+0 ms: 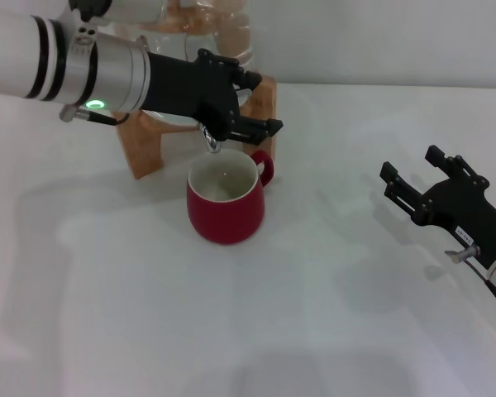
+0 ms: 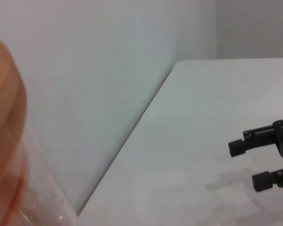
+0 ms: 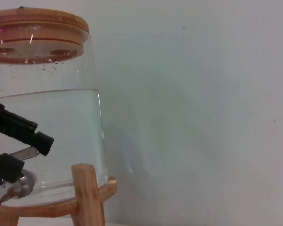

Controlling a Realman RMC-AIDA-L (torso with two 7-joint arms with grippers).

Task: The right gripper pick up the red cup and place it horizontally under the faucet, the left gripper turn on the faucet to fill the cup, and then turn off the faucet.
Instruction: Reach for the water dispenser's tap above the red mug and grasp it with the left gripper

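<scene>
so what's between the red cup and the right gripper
Nothing: in the head view only bare white table separates the red cup from the open right gripper.

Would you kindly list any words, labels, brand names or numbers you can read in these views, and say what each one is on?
No text can be read.
A small white label on the right gripper, which is parked to the right of the red cup, is too small to read.
The water jar, its wooden stand and the left gripper at the faucet show no markings.
</scene>
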